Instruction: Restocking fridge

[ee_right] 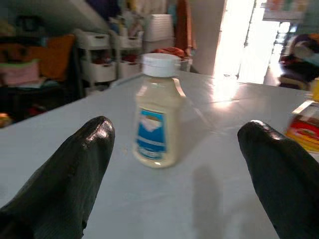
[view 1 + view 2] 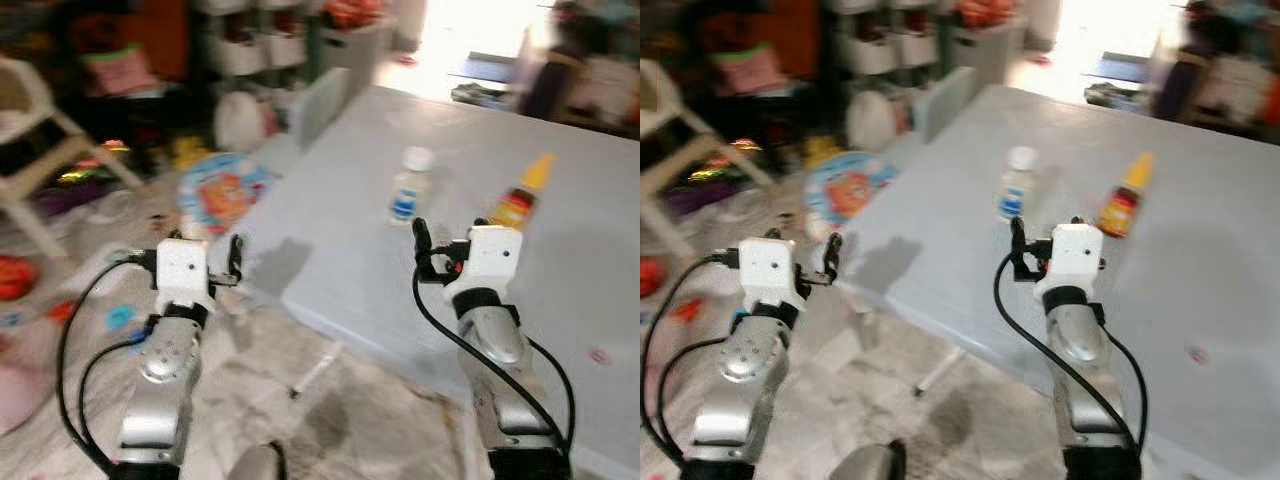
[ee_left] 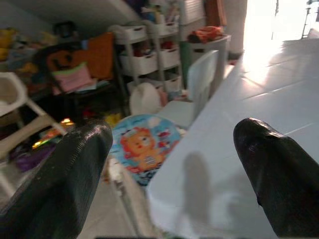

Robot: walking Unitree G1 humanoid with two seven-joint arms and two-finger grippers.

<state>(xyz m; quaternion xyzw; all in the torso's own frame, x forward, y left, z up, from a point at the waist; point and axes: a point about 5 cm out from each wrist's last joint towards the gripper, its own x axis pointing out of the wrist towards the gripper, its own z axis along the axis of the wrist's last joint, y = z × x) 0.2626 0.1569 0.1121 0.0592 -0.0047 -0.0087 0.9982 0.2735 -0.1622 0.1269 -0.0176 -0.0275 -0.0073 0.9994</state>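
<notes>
A white-capped bottle [image 2: 410, 186] with a blue label, holding something pale and creamy, stood upright on the grey bench [image 2: 560, 300], and a second bottle [image 2: 521, 196] with a yellow nozzle and a red-and-yellow label stood near it, at about three o'clock from the first. Neither bottle was held. From the white-capped bottle, the right claw [image 2: 441, 243] lay at about five o'clock, raised over the bench and aimed towards it; the right wrist view showed its two black fingers [image 1: 75, 169] spread wide with the bottle standing between and beyond them, apart from both. The left claw [image 2: 228, 262] hung at about eight o'clock from the bottle, off the near corner of the bench and above the floor [image 2: 300, 410], its fingers likewise spread and holding nothing. Further out, at about ten o'clock, a round mat [image 2: 222, 190] printed with a lion lay on the floor beside a small white chair [image 2: 318, 100], with white drawer units [image 2: 262, 45] and scattered toys behind. No fridge could be made out in any view, and the head views were blurred. As a judgement, both bottles remained out on the bench and not in a fridge, so the restocking was not finished for these two; whether other goods had already gone in could not be told. The white-capped bottle looked the likelier one for the right claw to take, since it sat squarely in line with the spread fingers.
</notes>
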